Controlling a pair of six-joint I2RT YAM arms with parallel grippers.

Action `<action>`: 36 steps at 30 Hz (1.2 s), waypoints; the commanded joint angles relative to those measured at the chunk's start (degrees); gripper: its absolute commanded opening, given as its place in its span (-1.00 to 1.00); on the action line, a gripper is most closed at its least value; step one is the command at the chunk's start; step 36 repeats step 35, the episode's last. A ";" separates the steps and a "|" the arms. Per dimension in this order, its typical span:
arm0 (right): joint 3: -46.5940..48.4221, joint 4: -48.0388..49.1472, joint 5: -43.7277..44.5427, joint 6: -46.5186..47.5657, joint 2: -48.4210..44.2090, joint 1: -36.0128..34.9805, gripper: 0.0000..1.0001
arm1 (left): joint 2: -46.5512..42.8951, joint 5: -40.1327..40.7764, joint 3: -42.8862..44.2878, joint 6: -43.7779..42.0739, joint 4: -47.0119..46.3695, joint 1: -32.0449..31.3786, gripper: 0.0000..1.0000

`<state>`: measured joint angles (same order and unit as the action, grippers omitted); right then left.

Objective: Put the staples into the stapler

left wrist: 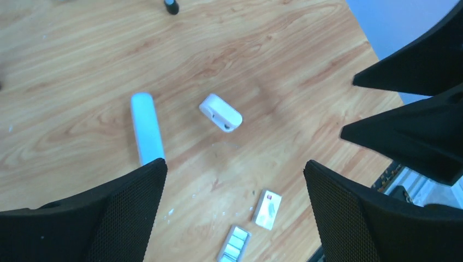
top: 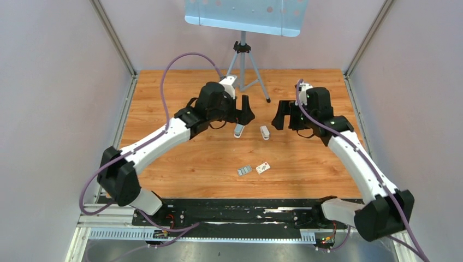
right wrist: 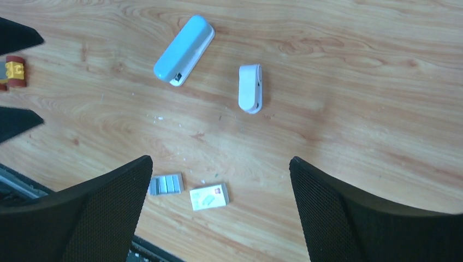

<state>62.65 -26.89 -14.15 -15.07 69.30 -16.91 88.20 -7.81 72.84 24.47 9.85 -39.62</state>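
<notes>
Two black mesh-faced fingers (right wrist: 98, 213) of the right gripper (right wrist: 218, 210) are seen at the lower left and lower right of the frame, spread wide with nothing between them. On the wooden table (right wrist: 355, 82), a light blue stapler is seen lying tilted at upper centre, and a whitish device (right wrist: 250, 88) just to its right, apart from it. The staples (right wrist: 166, 184) and a small white carton (right wrist: 209, 196) with a reddish mark are seen side by side low in the frame.

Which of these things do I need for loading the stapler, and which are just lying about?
Needed: blue stapler; staples.
Lying about: whitish device; white carton; tripod.
</notes>
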 commanded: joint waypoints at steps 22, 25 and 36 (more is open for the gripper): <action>-4.34 -19.86 0.01 -4.40 -40.47 -1.02 1.00 | -56.32 9.83 -23.01 1.39 18.28 -0.28 1.00; -4.58 -19.88 -0.60 -5.00 -41.78 -1.02 1.00 | -58.88 9.42 -23.84 2.57 18.99 -0.26 1.00; -6.33 -20.08 -0.22 -5.76 -43.42 -1.03 0.99 | -61.75 8.17 -24.56 3.66 19.20 -0.29 1.00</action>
